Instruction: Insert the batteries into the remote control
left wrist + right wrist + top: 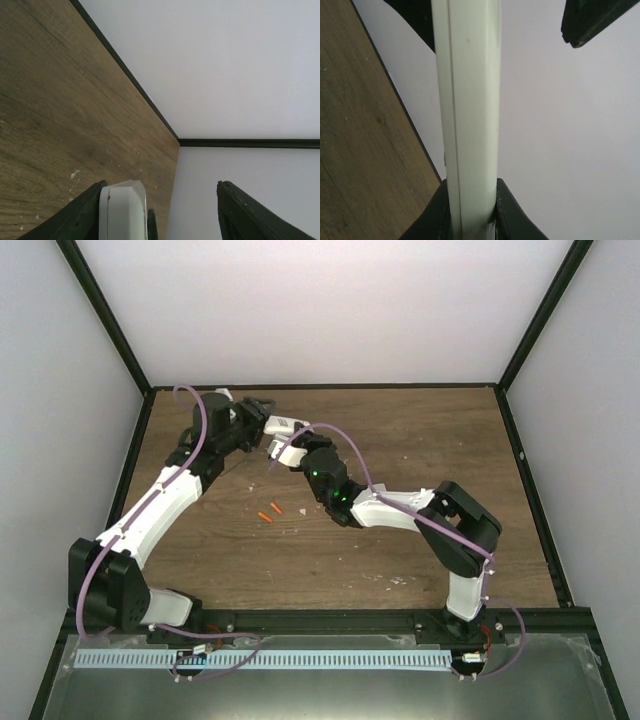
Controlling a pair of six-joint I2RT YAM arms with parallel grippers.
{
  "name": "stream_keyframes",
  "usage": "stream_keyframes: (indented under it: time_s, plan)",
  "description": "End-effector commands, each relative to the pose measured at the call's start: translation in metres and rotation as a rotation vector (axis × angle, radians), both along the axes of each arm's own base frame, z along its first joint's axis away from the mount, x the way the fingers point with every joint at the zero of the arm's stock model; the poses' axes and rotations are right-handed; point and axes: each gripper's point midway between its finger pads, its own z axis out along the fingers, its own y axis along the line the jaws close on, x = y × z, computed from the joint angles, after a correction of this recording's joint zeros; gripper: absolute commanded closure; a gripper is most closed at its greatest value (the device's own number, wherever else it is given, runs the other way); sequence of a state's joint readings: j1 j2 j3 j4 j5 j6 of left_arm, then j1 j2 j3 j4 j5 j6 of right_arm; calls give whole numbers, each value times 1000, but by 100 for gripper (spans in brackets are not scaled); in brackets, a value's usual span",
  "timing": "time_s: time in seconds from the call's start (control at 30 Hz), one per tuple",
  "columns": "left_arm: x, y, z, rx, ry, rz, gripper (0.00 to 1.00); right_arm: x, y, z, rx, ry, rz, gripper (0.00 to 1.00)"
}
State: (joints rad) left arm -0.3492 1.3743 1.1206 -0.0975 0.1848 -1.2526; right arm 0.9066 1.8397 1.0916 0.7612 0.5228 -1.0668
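Observation:
The white remote control (470, 100) stands edge-on in the right wrist view, and my right gripper (471, 187) is shut on its lower end. In the top view the remote control (283, 424) is held up over the far left of the table, between both grippers. My left gripper (161, 186) is open around its other end. The remote control (122, 210) lies against the left finger (87, 210), with a wide gap to the other finger (250, 215). Two orange-red batteries (264, 517) (275, 509) lie on the table in front of the arms.
The wooden table (420, 450) is bordered by a black rim (330, 387) and white walls. Small white crumbs (398, 580) are scattered on it. In the top view my left gripper (266, 422) and right gripper (285, 455) nearly meet.

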Motion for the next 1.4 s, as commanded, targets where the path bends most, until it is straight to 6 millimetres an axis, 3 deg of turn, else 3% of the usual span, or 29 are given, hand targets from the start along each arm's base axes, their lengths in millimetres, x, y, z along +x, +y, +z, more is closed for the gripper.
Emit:
stream_keyframes:
  time_s: [0.0, 0.37, 0.7, 0.97, 1.13, 1.37]
  plan:
    - [-1, -10, 25, -20, -58, -54, 41, -2, 14, 12, 6, -66, 34, 99]
    - [-4, -10, 31, -18, -80, -65, 64, 3, 12, 10, -20, -86, 2, 99]
    - [-4, -17, 22, -27, -67, -104, 83, 4, 9, 13, -10, -98, -26, 96]
    - [-3, -13, 27, 7, -98, -93, 90, 2, 7, 18, 28, -95, -33, 90]
    - [-2, -7, 28, -1, -118, -95, 96, -3, 10, 14, 57, -38, -4, 68]
    - [-5, -1, 23, 91, -155, -137, 100, -12, 4, 23, 171, 67, 32, 23]
